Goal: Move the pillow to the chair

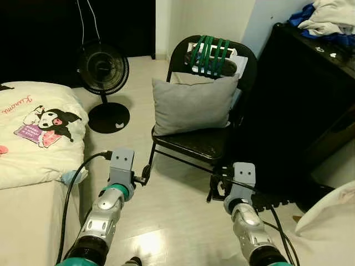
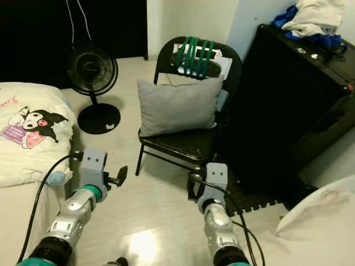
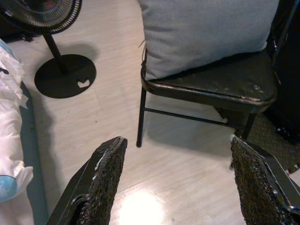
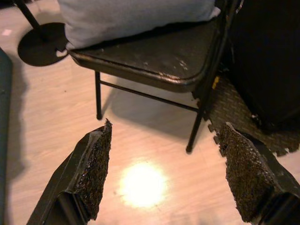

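- Nearest, the left claw [image 1: 145,177] hangs low at about 7 o'clock, its fingers spread wide and holding nothing; the left wrist view shows both rough black pads [image 3: 104,180] with bare floor [image 3: 183,178] between them.
- The right claw [image 1: 217,187] sits at about 5 o'clock, likewise released and empty, pointed at the chair's front legs.
- Both claws are near the chair's front edge, touching nothing.
- The bed [image 1: 39,133], with a cartoon print on its cover, lies at 9 o'clock.
- Further on, toward 12 o'clock, the grey pillow [image 1: 193,105] stands upright on the seat of the black folding chair [image 1: 205,143], leaning against the backrest.
- Judging by this, the placing step looks done: the pillow is on the chair and neither claw grips it. The next move likely calls only for drawing the arms back without bumping the chair, and checking the pillow stays propped.
- Beyond, a floor fan [image 1: 103,69] stands at 11 o'clock and a dark cabinet [image 1: 299,100] with heaped clothes at 2 o'clock.
- Hard to make out: the green-striped thing [image 1: 209,55] over the backrest, the chair's rear legs hidden behind the seat, and the pale shape cut off at 4 o'clock.
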`<state>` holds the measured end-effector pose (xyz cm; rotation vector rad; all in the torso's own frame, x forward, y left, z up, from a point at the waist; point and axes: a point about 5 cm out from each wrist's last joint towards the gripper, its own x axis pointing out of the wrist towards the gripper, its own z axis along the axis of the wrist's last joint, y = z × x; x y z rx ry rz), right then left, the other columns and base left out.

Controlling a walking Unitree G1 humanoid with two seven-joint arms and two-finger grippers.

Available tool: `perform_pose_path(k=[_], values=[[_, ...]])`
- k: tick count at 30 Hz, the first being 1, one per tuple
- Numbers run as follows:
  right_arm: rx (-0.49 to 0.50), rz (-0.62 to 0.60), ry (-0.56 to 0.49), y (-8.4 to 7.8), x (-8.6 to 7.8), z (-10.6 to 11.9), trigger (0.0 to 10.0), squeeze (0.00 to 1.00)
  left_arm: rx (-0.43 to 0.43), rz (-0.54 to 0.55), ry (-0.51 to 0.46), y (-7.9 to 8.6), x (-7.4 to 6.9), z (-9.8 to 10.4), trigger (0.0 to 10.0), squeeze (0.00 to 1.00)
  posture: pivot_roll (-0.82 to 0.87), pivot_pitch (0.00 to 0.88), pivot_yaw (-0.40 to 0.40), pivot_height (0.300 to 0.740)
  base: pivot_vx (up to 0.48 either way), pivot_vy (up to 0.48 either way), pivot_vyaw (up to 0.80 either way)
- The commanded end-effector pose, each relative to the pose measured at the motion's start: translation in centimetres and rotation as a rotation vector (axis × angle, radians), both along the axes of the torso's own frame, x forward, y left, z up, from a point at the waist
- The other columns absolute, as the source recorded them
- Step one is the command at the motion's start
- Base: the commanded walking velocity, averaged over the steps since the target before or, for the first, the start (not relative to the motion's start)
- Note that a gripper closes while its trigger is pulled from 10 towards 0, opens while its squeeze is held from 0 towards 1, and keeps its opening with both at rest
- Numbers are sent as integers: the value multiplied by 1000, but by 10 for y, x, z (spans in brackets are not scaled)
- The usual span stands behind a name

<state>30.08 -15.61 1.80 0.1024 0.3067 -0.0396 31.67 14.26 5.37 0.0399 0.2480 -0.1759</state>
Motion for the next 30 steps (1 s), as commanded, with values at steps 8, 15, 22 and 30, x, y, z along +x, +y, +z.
perform_pose_path(k=[8, 15, 22, 30], values=[[-17, 3, 9, -1, -3, -3, 10000, 0, -6, -7, 8, -1, -3, -3, 10000, 0, 56, 18, 38, 740, 241, 0, 573], [1, -19, 10, -5, -3, -3, 10000, 0, -8, -8, 10, -1, -3, -3, 10000, 0, 55, 21, 39, 740, 243, 0, 114], [0, -18, 13, -4, -3, -3, 10000, 0, -11, -2, 10, -1, -3, -3, 10000, 0, 57, 21, 34, 740, 243, 0, 0], [-18, 3, 10, -3, -1, -1, 10000, 0, -15, 1, 10, 0, -3, -3, 10000, 0, 58, 21, 31, 740, 244, 0, 0]])
